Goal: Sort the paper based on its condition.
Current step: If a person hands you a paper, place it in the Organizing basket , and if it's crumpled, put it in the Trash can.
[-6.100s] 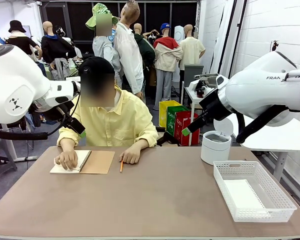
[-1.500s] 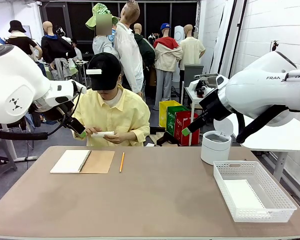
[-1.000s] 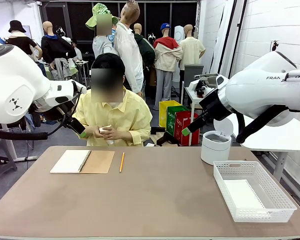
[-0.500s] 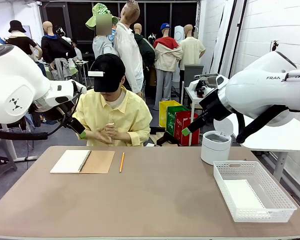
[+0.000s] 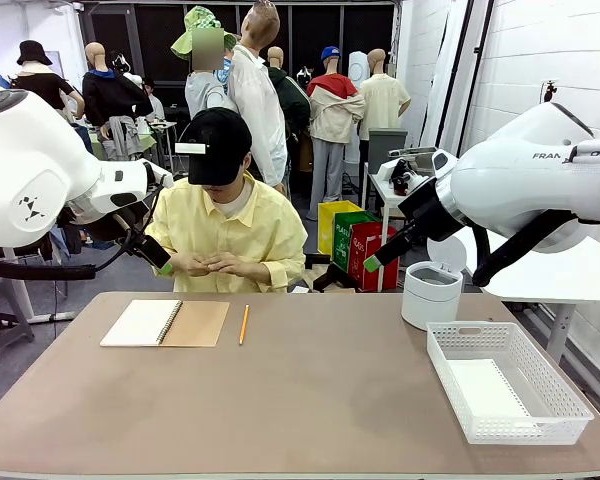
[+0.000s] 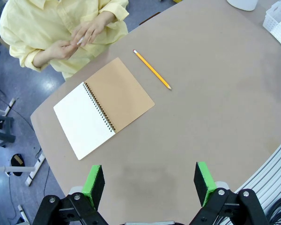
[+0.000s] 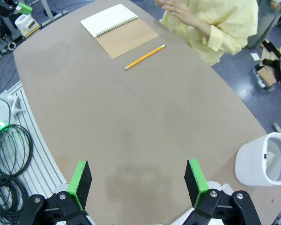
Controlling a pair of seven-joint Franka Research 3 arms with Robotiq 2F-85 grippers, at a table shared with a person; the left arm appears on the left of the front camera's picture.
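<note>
Fig.: paper (image 5: 208,263) balled in person's hands (image 5: 205,264), 12 o'clock; your left gripper (image 6: 150,182) nearer, both wide open, empty.

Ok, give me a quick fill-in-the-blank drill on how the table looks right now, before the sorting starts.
1. The pencil lies on the table just to the right of the open ____.
2. A flat white sheet of paper lies inside the white ____.
3. The person's hands are held together above the far edge, off the ____.
4. Both the left pincer and the right pincer hang over the table with jaws ____.

Missing words: notebook; basket; table; open
</note>
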